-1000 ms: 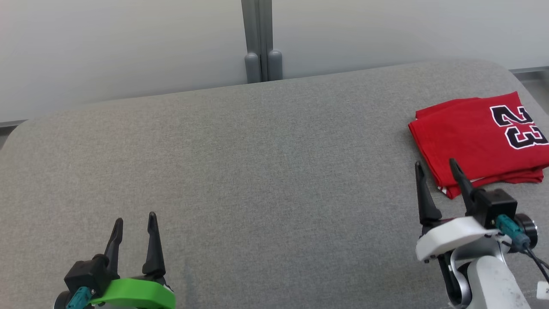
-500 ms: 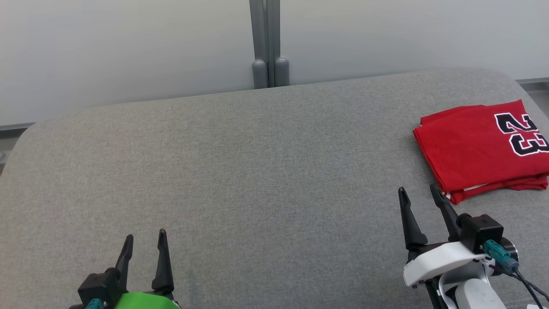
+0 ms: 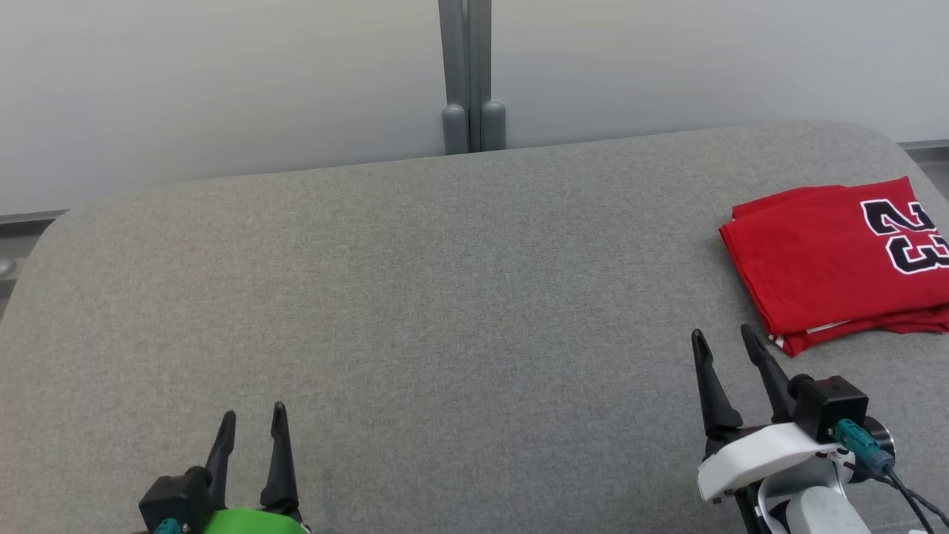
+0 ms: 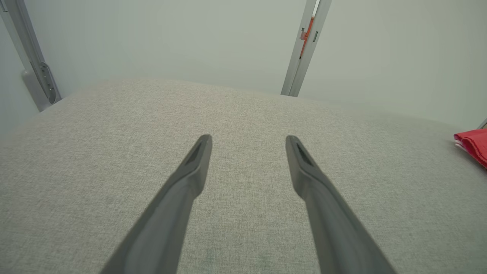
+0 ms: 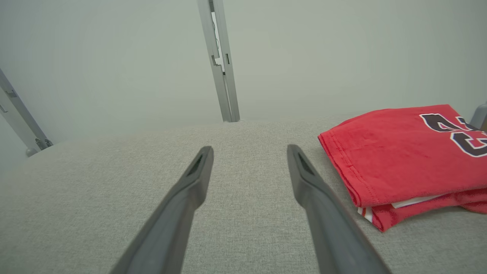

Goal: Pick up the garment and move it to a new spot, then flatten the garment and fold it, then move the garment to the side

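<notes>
Nearest me, along the front edge of the grey padded surface [image 3: 460, 311], my left gripper [image 3: 253, 411] sits toward the front left corner and my right gripper [image 3: 721, 331] toward the front right. Both have their fingers spread apart with nothing between them, and each wrist view shows bare fabric in the gap. The garment [image 3: 823, 259] lies folded, a red rectangle by the right edge toward the far right corner, just beyond and to the right of my right gripper's tips and seemingly clear of them. The right wrist view gives me what the head view barely shows: stacked layers at the garment's near edge with a white strip [image 5: 414, 201] peeking out between them. The head view shows the black number [image 3: 906, 237] running out of frame. From the left wrist I catch just a red corner at the far right. The whole middle and left of the surface is open fabric with rounded corners. Past the far edge stands a pale wall [image 3: 222, 89] split by a grey post [image 3: 472, 74]. The left wrist view adds a second post [image 4: 36, 76] off the left side.
</notes>
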Available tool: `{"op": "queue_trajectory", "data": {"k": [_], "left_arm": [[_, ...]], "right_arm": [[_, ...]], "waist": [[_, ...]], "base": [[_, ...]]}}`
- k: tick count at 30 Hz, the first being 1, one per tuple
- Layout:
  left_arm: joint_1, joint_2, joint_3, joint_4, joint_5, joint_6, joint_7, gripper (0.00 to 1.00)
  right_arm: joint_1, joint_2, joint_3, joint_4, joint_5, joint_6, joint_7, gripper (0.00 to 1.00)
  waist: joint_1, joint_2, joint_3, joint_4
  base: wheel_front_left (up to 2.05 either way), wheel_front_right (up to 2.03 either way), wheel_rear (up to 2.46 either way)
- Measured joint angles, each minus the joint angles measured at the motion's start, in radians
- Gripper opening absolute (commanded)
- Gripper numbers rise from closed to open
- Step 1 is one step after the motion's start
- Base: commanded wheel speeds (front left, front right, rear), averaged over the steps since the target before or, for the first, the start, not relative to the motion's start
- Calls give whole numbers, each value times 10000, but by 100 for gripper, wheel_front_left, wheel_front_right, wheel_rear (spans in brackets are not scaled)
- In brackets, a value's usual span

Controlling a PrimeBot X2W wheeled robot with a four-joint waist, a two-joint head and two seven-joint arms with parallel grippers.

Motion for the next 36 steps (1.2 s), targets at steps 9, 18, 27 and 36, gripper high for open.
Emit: {"op": "queue_trajectory", "data": {"k": [9, 18, 27, 36], "left_arm": [[112, -73, 82, 454, -704, -12, 330, 0], [39, -77, 288, 391, -2188, -127, 725, 0], [-111, -81, 470, 332, -3559, -226, 1114, 0], [-252, -82, 663, 282, -4800, -307, 1463, 0]], "right_arm": [[319, 48, -50, 451, 805, 0, 242, 0], [309, 48, -228, 407, 2470, 0, 646, 0], [266, 48, -380, 334, 3983, 0, 1018, 0], [172, 46, -531, 284, 5356, 0, 1342, 0]], "waist": [[0, 0, 6, 4], [0, 0, 21, 9], [0, 0, 35, 14], [0, 0, 49, 19]], "base": [[0, 0, 0], [0, 0, 0], [0, 0, 0], [0, 0, 0]]}}
